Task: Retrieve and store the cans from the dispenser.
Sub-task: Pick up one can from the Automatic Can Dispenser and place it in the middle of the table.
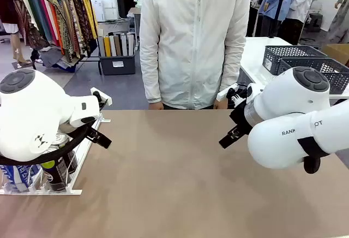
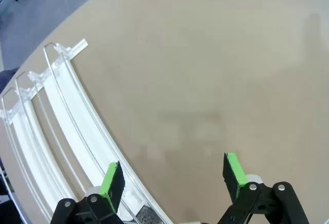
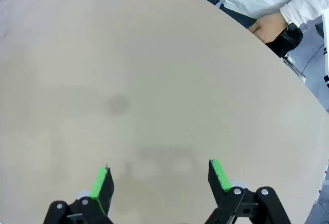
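The white wire dispenser (image 1: 82, 159) lies at the table's left edge, mostly hidden behind my left arm. At its near end, a blue and white can (image 1: 16, 177) and a black can with yellow-green accents (image 1: 53, 173) peek out from under the arm. My left gripper (image 1: 101, 117) hangs open just right of the rack with nothing between its fingers. In the left wrist view the left gripper (image 2: 174, 175) hovers over bare table beside the dispenser's curved rails (image 2: 56, 106). My right gripper (image 1: 229, 117) is open at the right, and the right gripper (image 3: 159, 178) holds nothing above bare table.
A person in a white jacket (image 1: 193, 41) stands at the far edge, one hand (image 3: 267, 26) resting near the table rim. Two dark grey lattice baskets (image 1: 297, 58) sit on a white table at the back right. The tan tabletop (image 1: 169, 172) spreads between the arms.
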Tool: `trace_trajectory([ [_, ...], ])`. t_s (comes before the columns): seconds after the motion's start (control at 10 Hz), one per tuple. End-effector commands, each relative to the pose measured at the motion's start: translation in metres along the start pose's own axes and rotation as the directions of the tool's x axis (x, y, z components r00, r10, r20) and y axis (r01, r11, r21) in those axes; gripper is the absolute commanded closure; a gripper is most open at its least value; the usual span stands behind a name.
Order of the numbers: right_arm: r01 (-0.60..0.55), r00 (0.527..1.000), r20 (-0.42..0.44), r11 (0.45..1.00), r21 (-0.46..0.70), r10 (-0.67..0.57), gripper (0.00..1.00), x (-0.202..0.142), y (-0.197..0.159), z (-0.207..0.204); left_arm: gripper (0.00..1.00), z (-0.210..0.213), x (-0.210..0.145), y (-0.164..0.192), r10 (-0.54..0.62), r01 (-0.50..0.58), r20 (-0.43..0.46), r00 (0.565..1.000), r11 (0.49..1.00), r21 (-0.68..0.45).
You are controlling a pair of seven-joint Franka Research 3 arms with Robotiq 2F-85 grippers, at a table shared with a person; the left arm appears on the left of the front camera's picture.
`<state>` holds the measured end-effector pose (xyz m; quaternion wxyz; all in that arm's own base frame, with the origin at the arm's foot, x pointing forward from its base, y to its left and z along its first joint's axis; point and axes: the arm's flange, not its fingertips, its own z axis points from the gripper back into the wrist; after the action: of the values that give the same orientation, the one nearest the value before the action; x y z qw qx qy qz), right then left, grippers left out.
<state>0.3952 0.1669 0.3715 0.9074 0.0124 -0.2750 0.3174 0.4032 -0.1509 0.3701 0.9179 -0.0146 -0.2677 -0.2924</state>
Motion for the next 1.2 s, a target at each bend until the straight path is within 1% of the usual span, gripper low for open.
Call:
trace_trajectory([
  [0.0,0.0,1.0,0.0,1.0,0.0,0.0,0.0,0.0,0.0,0.0,0.0,0.0002,0.0001,0.0,0.0,0.0,0.0,1.0,1.0,0.0],
  [1.1,0.0,1.0,0.0,1.0,0.0,0.0,0.0,0.0,0.0,0.0,0.0,0.0002,0.0001,0.0,0.0,0.0,0.0,1.0,1.0,0.0],
])
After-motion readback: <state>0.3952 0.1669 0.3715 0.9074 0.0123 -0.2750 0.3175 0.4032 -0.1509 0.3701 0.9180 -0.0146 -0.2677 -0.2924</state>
